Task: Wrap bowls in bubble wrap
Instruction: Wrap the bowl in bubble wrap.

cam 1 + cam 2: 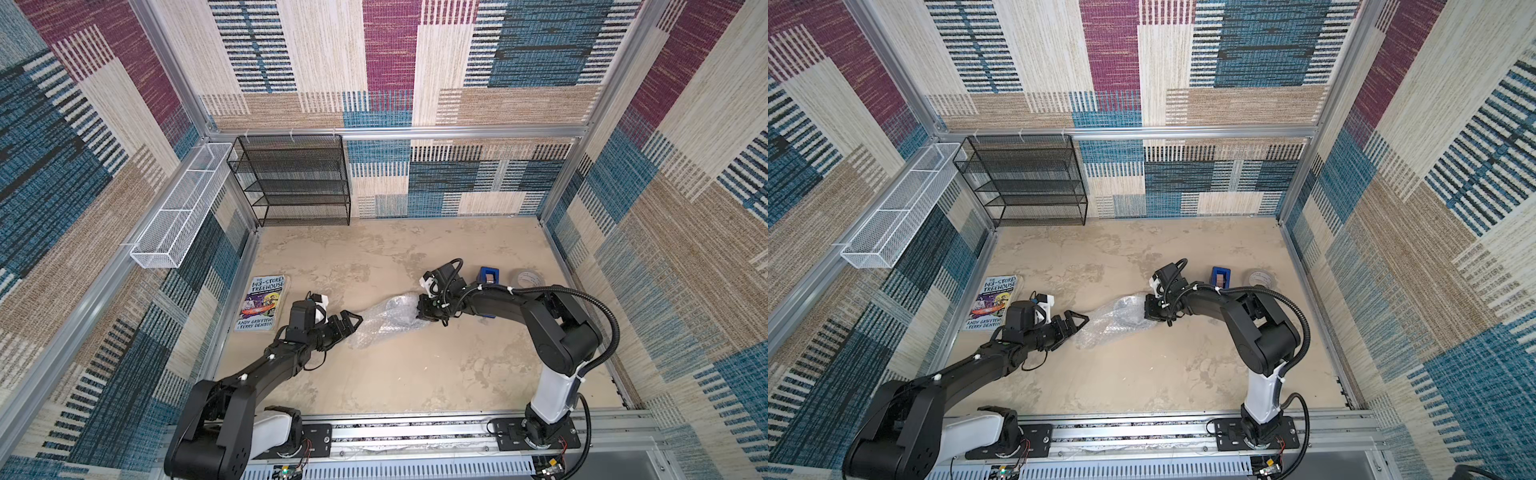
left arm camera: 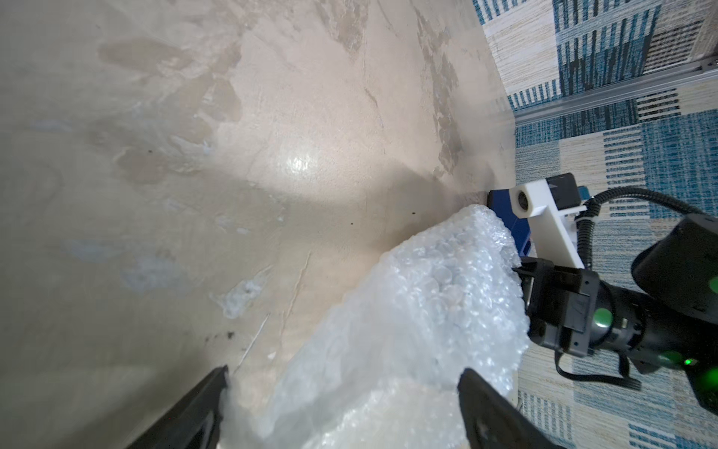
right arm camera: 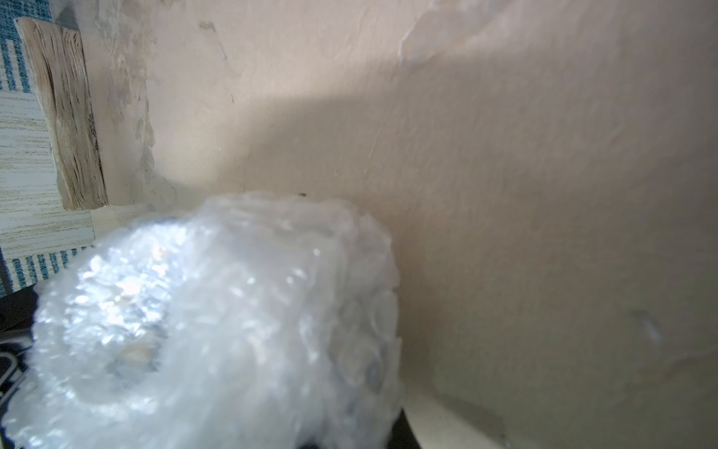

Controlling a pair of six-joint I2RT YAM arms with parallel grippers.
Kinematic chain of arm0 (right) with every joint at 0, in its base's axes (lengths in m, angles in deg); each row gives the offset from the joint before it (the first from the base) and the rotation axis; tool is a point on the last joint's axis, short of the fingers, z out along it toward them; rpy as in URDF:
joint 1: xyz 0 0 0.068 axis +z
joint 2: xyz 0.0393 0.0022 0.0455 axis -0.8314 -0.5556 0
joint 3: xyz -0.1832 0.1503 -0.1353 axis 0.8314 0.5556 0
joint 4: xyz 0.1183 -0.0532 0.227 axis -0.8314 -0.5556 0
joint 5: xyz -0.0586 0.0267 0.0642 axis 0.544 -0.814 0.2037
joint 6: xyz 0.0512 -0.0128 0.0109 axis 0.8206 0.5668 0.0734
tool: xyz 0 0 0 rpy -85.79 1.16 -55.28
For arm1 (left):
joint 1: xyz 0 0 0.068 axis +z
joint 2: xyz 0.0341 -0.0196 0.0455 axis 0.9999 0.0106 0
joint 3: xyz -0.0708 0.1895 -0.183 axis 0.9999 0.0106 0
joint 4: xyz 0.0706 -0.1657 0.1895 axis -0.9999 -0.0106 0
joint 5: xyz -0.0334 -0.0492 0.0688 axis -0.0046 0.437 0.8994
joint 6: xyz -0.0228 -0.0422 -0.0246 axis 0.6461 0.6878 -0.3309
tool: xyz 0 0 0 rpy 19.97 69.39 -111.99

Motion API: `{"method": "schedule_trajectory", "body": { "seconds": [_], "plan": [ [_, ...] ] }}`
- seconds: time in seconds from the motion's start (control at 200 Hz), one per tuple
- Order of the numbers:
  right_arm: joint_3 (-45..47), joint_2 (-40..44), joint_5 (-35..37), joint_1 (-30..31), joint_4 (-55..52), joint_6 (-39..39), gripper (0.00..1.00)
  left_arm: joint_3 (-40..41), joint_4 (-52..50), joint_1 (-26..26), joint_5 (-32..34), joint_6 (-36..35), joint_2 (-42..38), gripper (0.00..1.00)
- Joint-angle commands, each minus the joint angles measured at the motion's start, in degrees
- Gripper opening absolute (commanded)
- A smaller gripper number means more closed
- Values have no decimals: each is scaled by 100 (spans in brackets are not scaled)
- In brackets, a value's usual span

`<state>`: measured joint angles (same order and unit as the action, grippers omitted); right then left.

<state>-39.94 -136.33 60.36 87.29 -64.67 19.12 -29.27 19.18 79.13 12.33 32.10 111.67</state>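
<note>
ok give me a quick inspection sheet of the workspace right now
surface: beige mottled table, stained, nothing spilled seen
job's things: bubble wrap bunched into a bundle mid-table; bowl not visible bare, presumably inside
clutter: book by the left wall; blue object and tape roll behind the right arm
pincers: left pincer open at the wrap's end; right pincer shut on the bubble wrap
cables: black hose loops off the right arm; thin cable hangs under the left wrist
surroundings: black mesh shelf at the back wall; white mesh basket on the left wall
</note>
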Motion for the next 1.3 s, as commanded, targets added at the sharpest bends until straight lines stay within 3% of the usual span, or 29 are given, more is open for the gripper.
{"method": "schedule_trajectory", "body": {
  "seconds": [0.0,0.14,0.29,0.586,0.686,0.796,0.926,1.032,1.297],
  "plan": [
    [-19,0,-137,7,178,29,0,119,-489,7,366,-124,-388,94],
    [-9,-35,-139,7,186,22,0,230,-505,7,391,-268,-515,95],
    [-11,-64,-143,7,209,27,0,209,-340,7,377,-278,-132,94],
    [-17,-34,-121,7,177,2,0,-66,164,7,219,-196,635,77],
    [-17,-26,-112,7,179,-2,0,-92,284,7,199,-181,744,67],
    [-12,-32,-45,7,141,-6,0,-98,416,-2,114,-140,737,44],
    [-36,-49,20,15,109,-25,0,-145,480,-19,-6,-90,612,26],
    [-96,-80,87,50,58,-48,0,-300,292,-86,-5,-114,427,0],
    [-292,-200,442,206,-169,-96,0,-858,-170,-667,219,-399,251,0]
  ]
}}
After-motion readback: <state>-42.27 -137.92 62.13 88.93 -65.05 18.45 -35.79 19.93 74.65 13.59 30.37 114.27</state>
